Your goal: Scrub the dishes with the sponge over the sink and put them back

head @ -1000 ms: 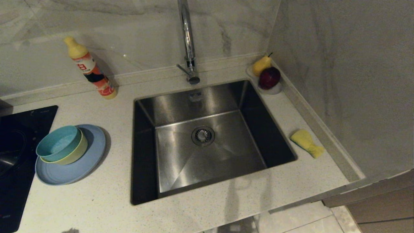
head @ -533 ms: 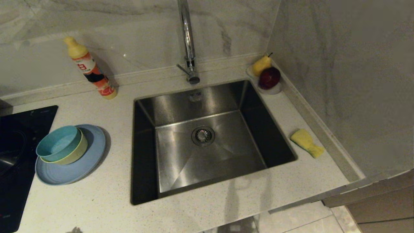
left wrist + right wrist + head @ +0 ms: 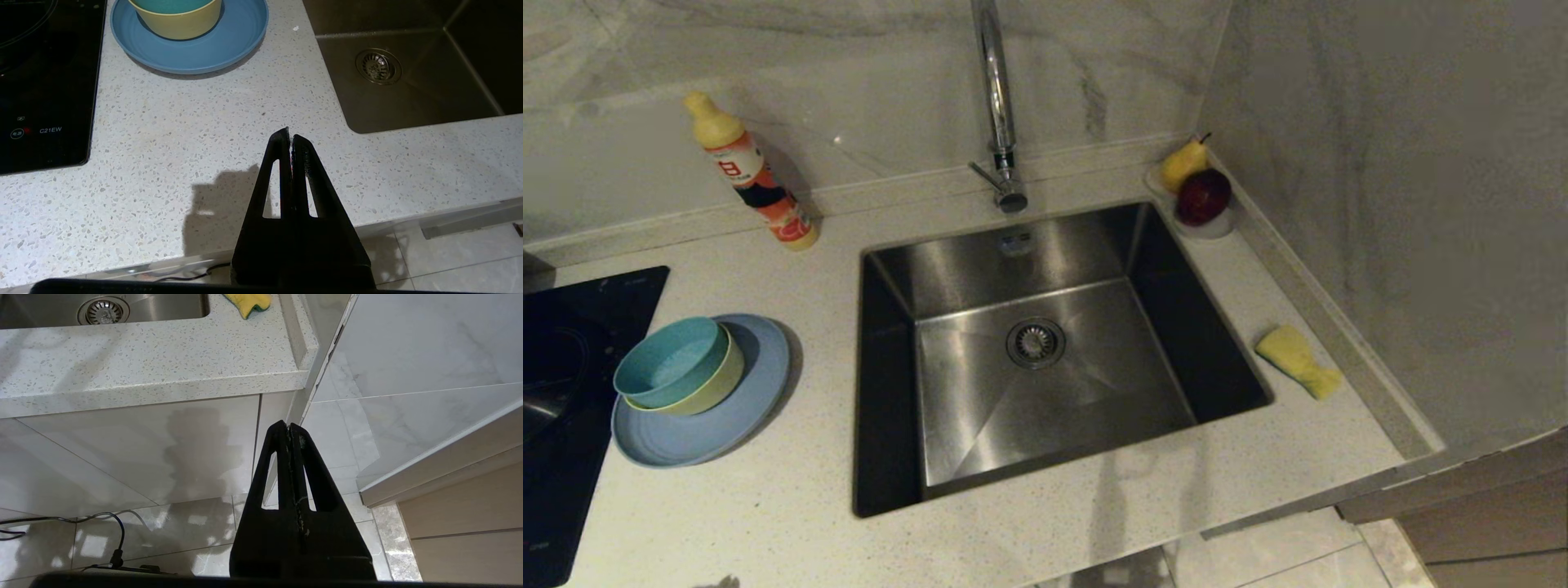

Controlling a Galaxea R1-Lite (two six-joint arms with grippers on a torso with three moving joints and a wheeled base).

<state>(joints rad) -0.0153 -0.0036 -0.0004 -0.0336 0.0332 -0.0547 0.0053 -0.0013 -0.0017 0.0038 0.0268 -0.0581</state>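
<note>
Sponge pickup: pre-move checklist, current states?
1. Sponge free on the counter right of the sink: ok.
2. Teal bowl nested in yellow bowl on the blue plate, left of sink, untouched: ok.
3. Sink basin free of items, only the drain strainer: ok.
4. Right gripper shut, empty, below the counter edge; must open before grasping: not ok.
5. Left gripper shut, empty, over the counter's front edge: not ok for taking a dish.
6. Sponge's green side facing down: ok.

2 bowls (image 3: 678,376), 1 plate (image 3: 727,425), 1 sponge (image 3: 1294,359), 1 sink (image 3: 1045,384), 2 fruit (image 3: 1196,184)
</note>
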